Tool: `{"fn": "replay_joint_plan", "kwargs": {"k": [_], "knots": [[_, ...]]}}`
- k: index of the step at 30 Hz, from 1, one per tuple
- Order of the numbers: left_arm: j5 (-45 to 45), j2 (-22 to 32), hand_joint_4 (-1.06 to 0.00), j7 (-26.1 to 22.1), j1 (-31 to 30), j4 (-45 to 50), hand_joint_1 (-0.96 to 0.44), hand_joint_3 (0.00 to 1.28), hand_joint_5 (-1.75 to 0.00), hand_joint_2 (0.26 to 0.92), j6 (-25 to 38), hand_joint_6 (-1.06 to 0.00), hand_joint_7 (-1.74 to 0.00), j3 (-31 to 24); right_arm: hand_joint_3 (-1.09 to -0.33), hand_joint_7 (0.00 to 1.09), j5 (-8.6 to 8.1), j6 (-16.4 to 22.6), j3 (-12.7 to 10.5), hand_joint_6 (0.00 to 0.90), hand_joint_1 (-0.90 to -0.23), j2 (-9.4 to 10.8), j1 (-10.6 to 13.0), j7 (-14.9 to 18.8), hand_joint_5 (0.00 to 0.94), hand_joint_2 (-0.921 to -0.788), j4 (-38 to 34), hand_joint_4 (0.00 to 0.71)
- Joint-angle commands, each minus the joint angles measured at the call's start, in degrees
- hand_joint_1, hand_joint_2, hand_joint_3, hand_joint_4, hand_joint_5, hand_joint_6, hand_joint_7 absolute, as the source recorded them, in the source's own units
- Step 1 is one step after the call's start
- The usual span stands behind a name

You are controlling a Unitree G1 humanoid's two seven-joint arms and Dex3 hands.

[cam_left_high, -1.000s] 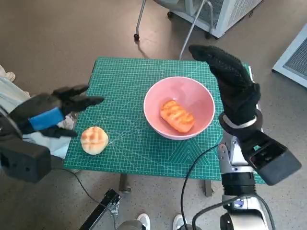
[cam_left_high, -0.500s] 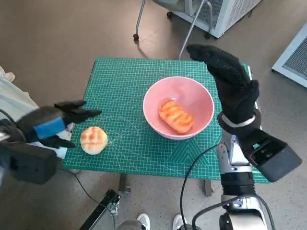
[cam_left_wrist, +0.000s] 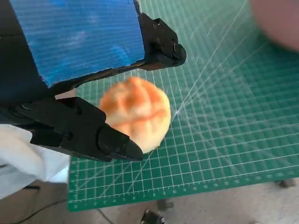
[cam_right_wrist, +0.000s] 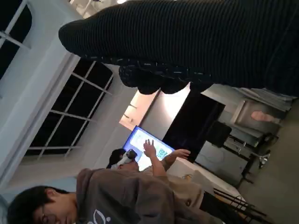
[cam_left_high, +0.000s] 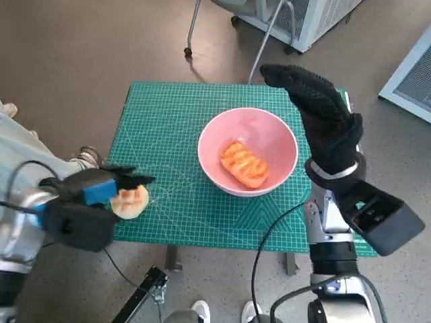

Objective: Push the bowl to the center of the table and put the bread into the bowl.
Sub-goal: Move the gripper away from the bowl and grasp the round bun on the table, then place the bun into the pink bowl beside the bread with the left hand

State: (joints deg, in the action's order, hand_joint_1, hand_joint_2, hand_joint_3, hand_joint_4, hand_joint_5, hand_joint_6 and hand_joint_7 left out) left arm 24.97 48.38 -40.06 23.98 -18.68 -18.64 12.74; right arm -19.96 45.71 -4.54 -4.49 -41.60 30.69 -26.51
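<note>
The pink bowl (cam_left_high: 269,134) stands right of the middle of the green mat table (cam_left_high: 168,114), with a long glazed bread (cam_left_high: 244,163) lying inside it. A round bun (cam_left_high: 133,202) sits near the table's front left corner. My left hand (cam_left_high: 101,188) is right at the bun. In the left wrist view its black fingers (cam_left_wrist: 88,135) straddle the bun (cam_left_wrist: 138,112) above and below, spread apart; I cannot tell whether they touch it. The bowl (cam_left_wrist: 280,23) is a pink blur there. My right hand (cam_left_high: 320,111) is raised, open and empty, beside the bowl's right rim; its glove (cam_right_wrist: 187,42) faces the room.
A person's pale trouser leg (cam_left_high: 20,145) and shoe (cam_left_high: 84,158) are close to the table's left edge. A white unit (cam_left_high: 303,20) and chair legs stand beyond the far edge. A black cable (cam_left_high: 269,242) hangs at the front. A person (cam_right_wrist: 117,196) shows in the right wrist view.
My left hand has come in from the left and closed in over the round bun. The right hand and the bowl have stayed where they were; the camera shifted slightly.
</note>
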Motion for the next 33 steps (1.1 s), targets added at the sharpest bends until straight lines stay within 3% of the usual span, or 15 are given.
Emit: {"fn": "replay_joint_plan", "kwargs": {"k": [1, 6, 9, 11, 12, 13, 14, 17, 26, 33], "knots": [[5.2, -1.9, -0.25, 5.2, 1.8, -6.0, -0.04, 0.0, -0.02, 0.856, -3.5, -0.37, -0.04, 3.7, -0.763, 0.91, 0.1, 0.0, -0.3, -0.001, -0.691, -0.4, 0.6, 0.7, 0.096, -0.921, -0.4, 0.266], [10.7, -2.5, -0.37, 10.3, 3.7, -12.7, -0.03, 0.01, -0.06, 0.88, -7.3, -0.44, -0.06, 7.5, -0.762, 0.91, 0.15, -0.1, -0.4, -0.001, -0.69, -0.5, 0.7, 0.7, 0.098, -0.921, 0.0, 0.265], [12.6, -2.3, -0.48, 11.7, 5.4, -15.7, -0.03, 0.03, -0.11, 0.906, -8.9, -0.53, -0.11, 9.1, -0.761, 0.91, 0.18, -0.1, -0.4, -0.001, -0.689, -0.6, 0.8, 0.7, 0.099, -0.921, 0.2, 0.265], [12.8, -1.9, -0.58, 11.4, 6.6, -16.5, -0.03, 0.07, -0.22, 0.915, -9.5, -0.58, -0.31, 9.4, -0.761, 0.91, 0.2, 0.0, -0.4, -0.001, -0.689, -0.7, 0.8, 0.7, 0.101, -0.921, 0.3, 0.264], [12.6, -1.7, -0.56, 11.0, 7.0, -16.6, -0.02, 0.09, -0.44, 0.916, -9.5, -0.57, -0.51, 9.5, -0.76, 0.91, 0.19, 0.0, -0.4, -0.001, -0.689, -0.7, 0.8, 0.7, 0.101, -0.921, 0.4, 0.264], [12.1, -1.4, -0.52, 10.3, 7.6, -16.3, -0.01, 0.15, -0.77, 0.918, -9.4, -0.53, -0.83, 9.1, -0.76, 0.91, 0.22, 0.1, -0.4, -0.001, -0.687, -0.7, 0.8, 0.7, 0.102, -0.921, 0.5, 0.264], [11.7, -1.1, -0.52, 9.8, 7.9, -16.0, -0.01, 0.17, -0.98, 0.919, -9.4, -0.51, -1.0, 8.9, -0.76, 0.91, 0.22, 0.1, -0.4, -0.001, -0.685, -0.7, 0.9, 0.7, 0.102, -0.921, 0.6, 0.264], [8.6, 0.1, -0.55, 7.7, 8.5, -12.4, 0.0, 0.17, -1.22, 0.92, -8.4, -0.51, -1.16, 6.6, -0.761, 0.91, 0.15, 0.0, -0.4, -0.001, -0.681, -0.8, 0.8, 0.8, 0.104, -0.921, 0.8, 0.263], [-3.7, 1.3, -0.58, 4.6, 10.8, 0.4, 0.0, 0.13, -1.35, 0.92, -8.0, -0.62, -1.11, -3.1, -0.761, 0.91, -0.61, -0.7, -0.4, -0.001, -0.679, -1.0, 0.6, 1.4, 0.107, -0.921, 0.6, 0.26], [-8.1, -0.9, -0.56, 3.9, 19.5, 5.2, 0.0, 0.13, -1.35, 0.92, -7.5, -0.63, -1.12, -5.7, -0.761, 0.91, -0.94, -1.6, -0.4, -0.001, -0.68, -0.9, 0.5, 1.8, 0.11, -0.921, 0.6, 0.257]]}}
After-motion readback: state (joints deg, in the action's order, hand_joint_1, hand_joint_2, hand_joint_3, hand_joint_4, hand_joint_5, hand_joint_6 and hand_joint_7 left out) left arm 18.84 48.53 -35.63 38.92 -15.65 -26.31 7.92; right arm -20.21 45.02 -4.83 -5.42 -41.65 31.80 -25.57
